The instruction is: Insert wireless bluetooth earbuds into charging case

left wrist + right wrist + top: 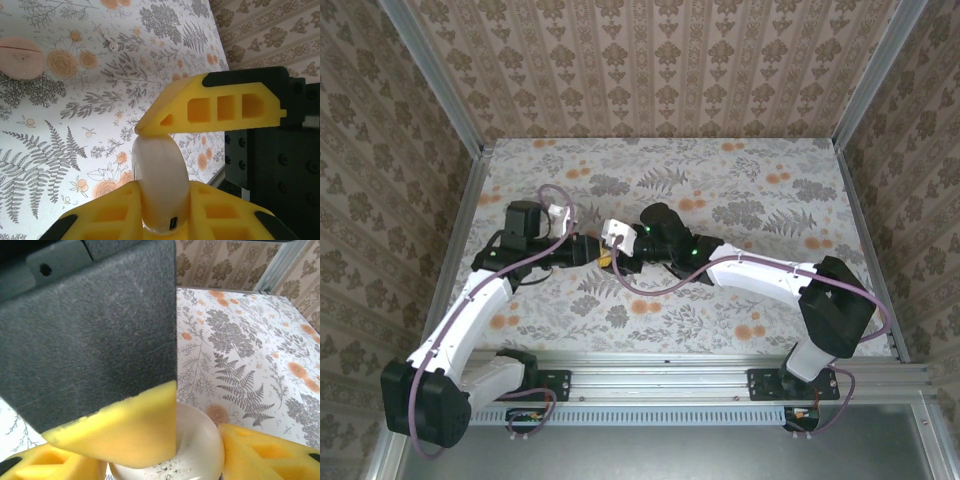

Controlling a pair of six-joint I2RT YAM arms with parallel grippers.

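Salmon-pink disc (20, 57) lies flat at the far left of the left wrist view, on the floral table (50, 140). Just right of it, apart from it, one tiny white earbud (111, 44) rests on the cloth with its long axis slanting away from the camera. No second earbud can be made out.

Centre: the left gripper (150, 160) is clamped on the cream-white charging case (160, 190), held edgewise with its port facing the camera. The earbud sits well ahead of these fingers and off to their left.

Right: the right gripper (623, 243) meets the left one over mid-table. One finger (115, 435) presses beside the case; its partner is in view too, and the jaws are about half open, though whether they are moving cannot be told.

Judgement: with the left occupied, the pick falls to the right arm. Which arm is nearer cannot be told.
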